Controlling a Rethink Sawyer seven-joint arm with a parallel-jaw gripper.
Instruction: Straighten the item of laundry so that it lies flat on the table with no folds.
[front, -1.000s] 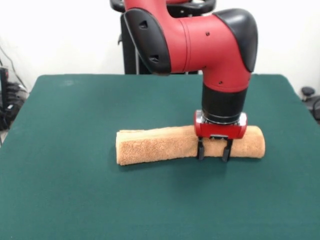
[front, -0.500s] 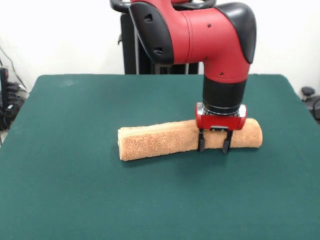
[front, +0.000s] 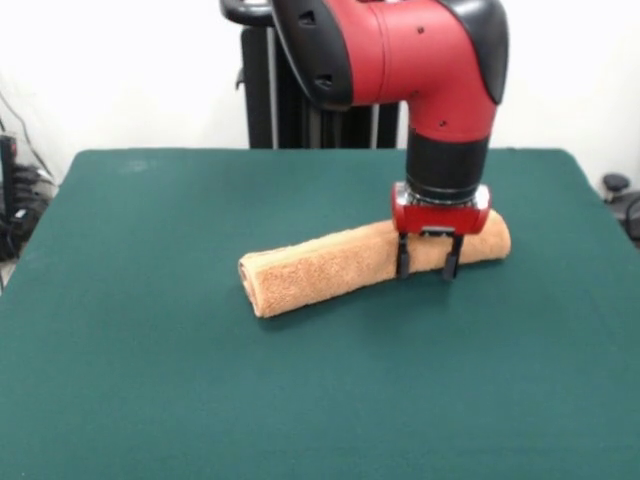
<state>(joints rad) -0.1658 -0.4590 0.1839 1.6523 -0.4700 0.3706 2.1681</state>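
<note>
One towel (front: 330, 268), folded into a long roll, lies mid-counter (front: 150, 400), its long axis running from a lower end to a higher end under the arm. Your gripper (front: 427, 264) sits at that higher end, jaws wide open, both fingers against the roll's near side.

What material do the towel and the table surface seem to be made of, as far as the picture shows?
The towel: most likely terry cotton, matte orange-tan, with a nubby looped surface and soft rounded folds where it lies bunched into a long roll. The table: a dark green cloth cover, felt-like, matte and without shine or visible weave; what lies under the cloth cannot be told.
</note>
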